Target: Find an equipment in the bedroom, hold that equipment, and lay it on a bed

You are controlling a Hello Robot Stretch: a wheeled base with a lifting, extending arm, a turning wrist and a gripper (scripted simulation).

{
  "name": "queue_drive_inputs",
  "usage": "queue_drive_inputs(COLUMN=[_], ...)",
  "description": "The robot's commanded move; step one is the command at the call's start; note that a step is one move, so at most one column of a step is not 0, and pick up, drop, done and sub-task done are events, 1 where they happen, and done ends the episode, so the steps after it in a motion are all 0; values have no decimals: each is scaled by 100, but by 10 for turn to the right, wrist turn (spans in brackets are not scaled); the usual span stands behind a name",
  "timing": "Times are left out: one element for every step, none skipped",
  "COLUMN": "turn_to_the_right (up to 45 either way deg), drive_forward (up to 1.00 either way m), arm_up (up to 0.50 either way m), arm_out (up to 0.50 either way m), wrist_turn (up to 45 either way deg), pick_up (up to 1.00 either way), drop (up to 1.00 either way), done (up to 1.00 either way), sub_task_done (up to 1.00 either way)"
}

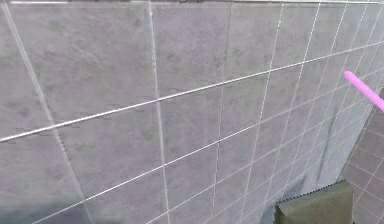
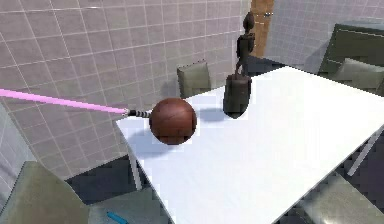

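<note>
At the edge of the white surface (image 2: 290, 150) sits a brown ball (image 2: 172, 120) — a nudge could roll it off — though I cannot tell the hand's state.

One white surface (image 2: 285, 140) carries one reddish-brown ball (image 2: 172, 120) at its left corner and one dark statue (image 2: 240, 78) near its far edge. One pink rod (image 2: 60, 100) points at that corner. Four grey-green chairs (image 2: 195, 78) stand round the surface: beyond its far edge, off its right end, by its near left corner, by its near right side.
</note>
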Motion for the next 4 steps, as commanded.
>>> queue_drive_inputs(turn_to_the_right=[0, 0, 0, 0], drive_forward=[0, 0, 0, 0], arm_up=[38, 0, 0, 0], arm_out=[0, 42, 0, 0], wrist_turn=[0, 0, 450, 450], pick_up=[0, 0, 0, 0], drop=[0, 0, 0, 0], done=[0, 0, 0, 0], sub_task_done=[0, 0, 0, 0])
